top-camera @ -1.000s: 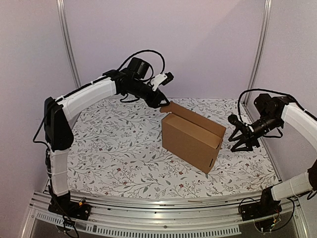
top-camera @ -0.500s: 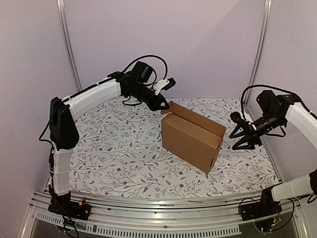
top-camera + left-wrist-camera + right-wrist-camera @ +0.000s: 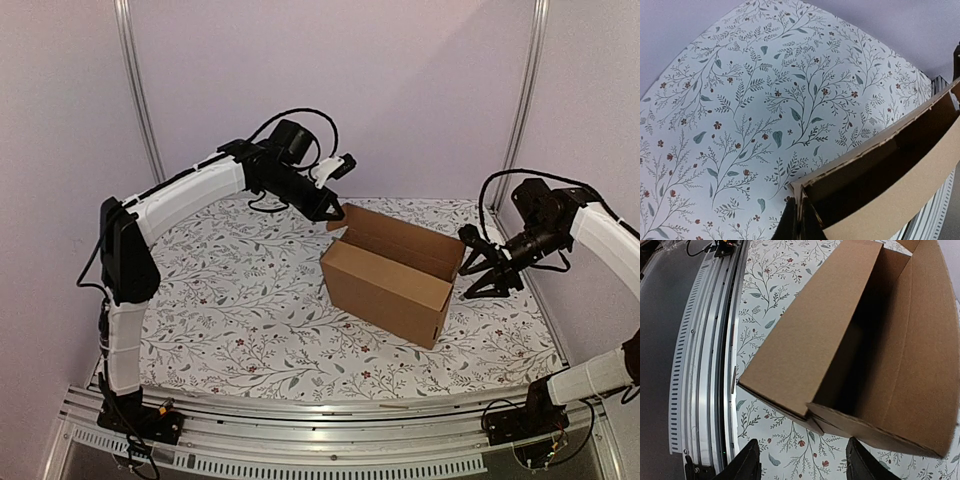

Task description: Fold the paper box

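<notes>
1. Top external view: the paper box is plain brown corrugated cardboard. It is a shallow rectangular trough, open at the top, with a tall back wall and raw cut edges.
2. It stands mid-table, set at an angle, on a white tablecloth printed with grey-green sprigs and small red flowers.
3. Pale lilac walls enclose the table, with metal posts in the corners and a slotted aluminium rail along the near edge.
4. The left gripper is clamped on the back wall's far-left top corner. In the left wrist view its dark fingers pinch the cardboard edge.
5. The right gripper hangs just beside the box's right end with its jaws spread. In the right wrist view nothing lies between its fingers, and the box's end is ahead of them.
</notes>
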